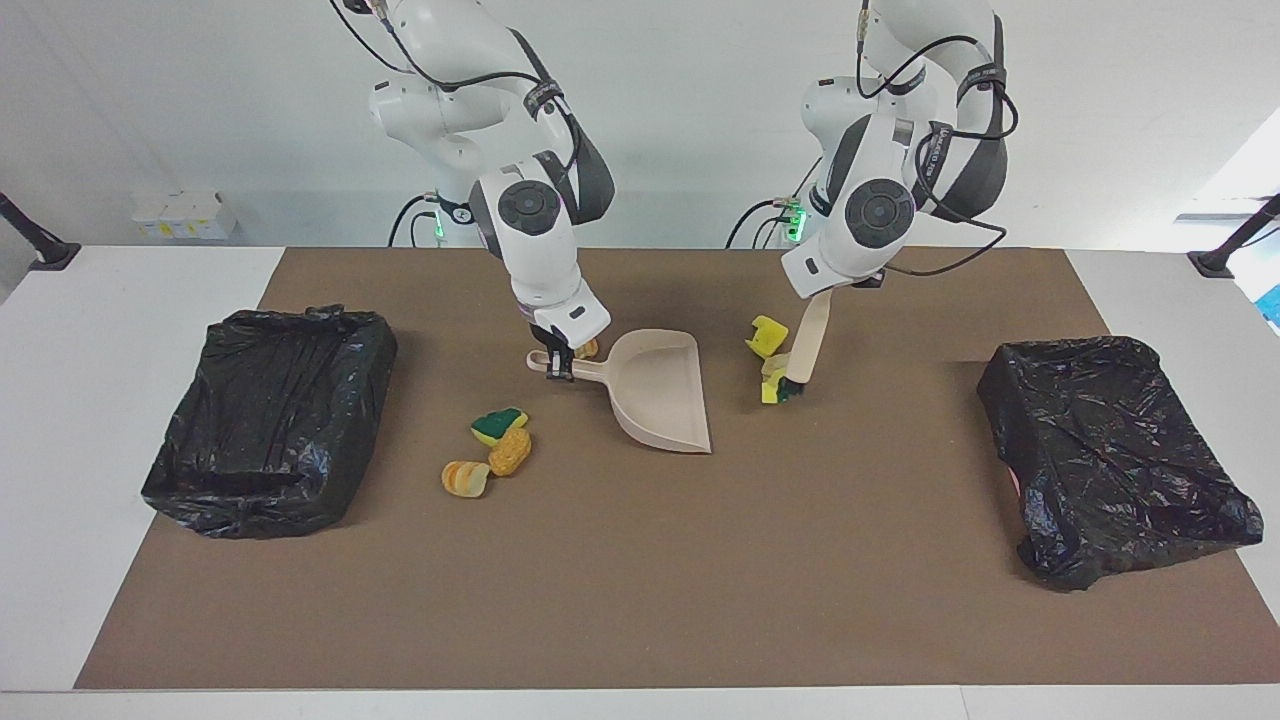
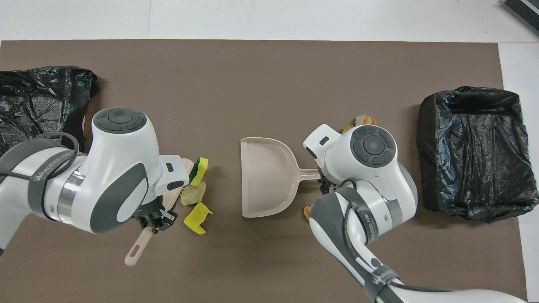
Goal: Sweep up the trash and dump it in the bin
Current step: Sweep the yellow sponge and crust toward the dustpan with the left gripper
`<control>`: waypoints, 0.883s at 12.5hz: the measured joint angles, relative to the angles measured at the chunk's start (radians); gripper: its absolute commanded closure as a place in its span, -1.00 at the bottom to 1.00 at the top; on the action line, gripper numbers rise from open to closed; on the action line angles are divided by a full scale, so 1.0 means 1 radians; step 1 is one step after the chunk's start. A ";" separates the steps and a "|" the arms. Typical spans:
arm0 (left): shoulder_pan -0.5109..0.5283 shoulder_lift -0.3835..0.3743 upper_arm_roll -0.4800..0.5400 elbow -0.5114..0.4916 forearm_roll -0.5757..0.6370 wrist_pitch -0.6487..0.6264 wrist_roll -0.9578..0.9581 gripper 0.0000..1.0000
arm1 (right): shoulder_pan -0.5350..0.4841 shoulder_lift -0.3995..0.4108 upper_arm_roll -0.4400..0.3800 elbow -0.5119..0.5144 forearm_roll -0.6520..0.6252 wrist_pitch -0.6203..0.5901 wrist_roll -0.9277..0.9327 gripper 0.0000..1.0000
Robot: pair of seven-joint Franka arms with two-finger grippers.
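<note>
Left pincer (image 2: 156, 219) grips the brush (image 1: 805, 345), bristles lifted just above three scraps (image 2: 194, 191) beside the dustpan's open mouth. Right pincer (image 1: 560, 364) grips the handle of the dustpan (image 1: 660, 390), which rests on the tabletop (image 1: 640, 560). Three more scraps (image 1: 492, 452) lie between the dustpan and a bin (image 1: 270, 420).

Beige dustpan (image 1: 660, 390), beige brush (image 1: 806, 342) with dark bristles, yellow and green-yellow sponge scraps (image 1: 768, 337), orange-tan bread-like chunks (image 1: 510, 452), glossy black bin liners (image 1: 270, 415), brown mat (image 1: 640, 580) on white surface (image 1: 60, 420), white-and-grey arms (image 1: 540, 250)
</note>
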 measured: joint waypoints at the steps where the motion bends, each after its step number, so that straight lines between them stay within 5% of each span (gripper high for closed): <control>1: -0.003 -0.008 0.001 -0.019 0.000 0.002 -0.064 1.00 | 0.000 0.000 0.000 0.000 0.000 0.000 0.000 1.00; 5: -0.007 -0.067 0.001 -0.152 0.000 0.096 -0.338 1.00 | 0.000 0.000 0.000 0.000 0.000 0.000 0.000 1.00; 11: -0.007 -0.159 0.002 -0.321 -0.012 0.307 -0.474 1.00 | 0.000 0.000 0.000 0.000 0.000 0.000 0.000 1.00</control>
